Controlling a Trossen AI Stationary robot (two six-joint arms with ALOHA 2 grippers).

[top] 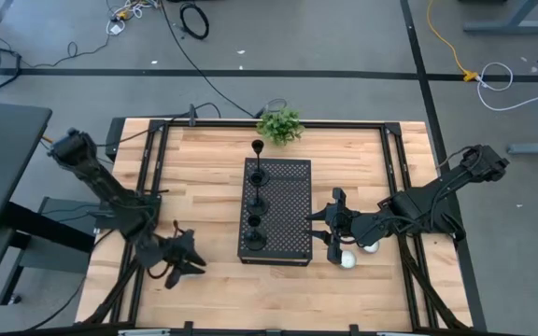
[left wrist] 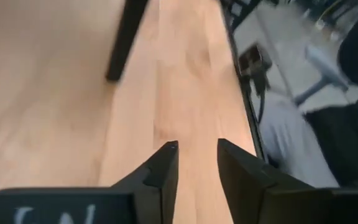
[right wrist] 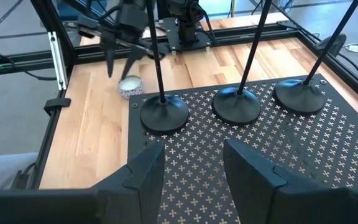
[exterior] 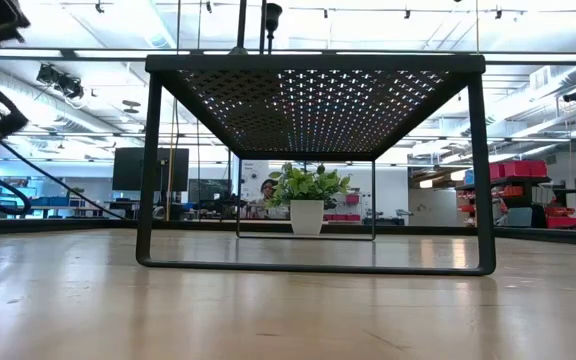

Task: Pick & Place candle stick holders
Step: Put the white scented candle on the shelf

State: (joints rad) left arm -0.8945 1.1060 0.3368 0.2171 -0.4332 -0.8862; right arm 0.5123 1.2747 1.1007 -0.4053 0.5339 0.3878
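High view: three candle stick holders are seen upright in a row on the black perforated box at mid-surface. Right gripper is held just beside the box's right edge, jaws spread and empty; in the right wrist view the nearest base lies ahead. Left gripper is moving near the box's left front corner, jaws parted, empty. Step judged: approach to pick. Next, the left jaws close while the right gripper stays put.
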